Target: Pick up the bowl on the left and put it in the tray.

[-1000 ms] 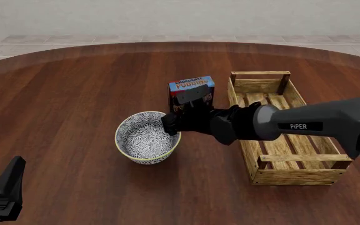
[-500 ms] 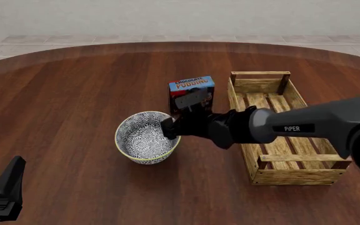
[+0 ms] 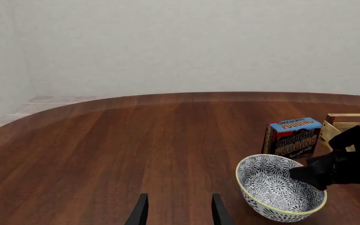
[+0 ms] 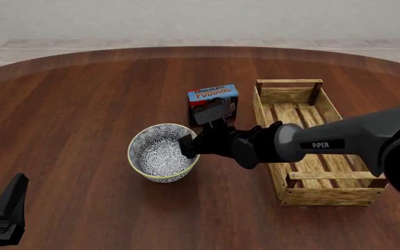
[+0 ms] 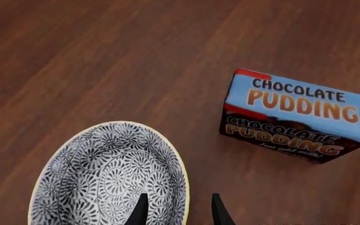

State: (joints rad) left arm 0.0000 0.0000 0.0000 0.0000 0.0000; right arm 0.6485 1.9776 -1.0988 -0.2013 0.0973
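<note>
The bowl (image 4: 163, 159) stood upright on the wooden table (image 4: 82, 114), just left of the tray (image 4: 316, 140) and just in front of the chocolate pudding box (image 4: 213, 103), touching neither. In the right wrist view the bowl (image 5: 111, 178) showed its patterned inside and pale rim, with the box (image 5: 296, 122) lying a little apart from it on the table (image 5: 73, 56).

The right gripper (image 4: 188, 147) was at the bowl's rim on the side facing the tray. Compared with a second earlier, it had dropped a little lower and moved slightly closer to the bowl, and the arm behind it had sunk with it; the bowl, the box and the tray had not shifted. In the right wrist view the right gripper (image 5: 176, 208) had its two fingertips (image 5: 141, 210) parted, one over the bowl's inside and one outside, the rim running up between them; neither pad could be seen pressing the wall, so the jaws stood apart and gripped nothing yet.

The left gripper (image 4: 4, 213) sat low, well to the left of the bowl and nearer the camera, unchanged from before. In the left wrist view the left gripper (image 3: 176, 211) had its fingers spread with nothing between them, and the bowl (image 3: 280, 193) lay well apart from it, with the right gripper (image 3: 305, 174) at its rim.
</note>
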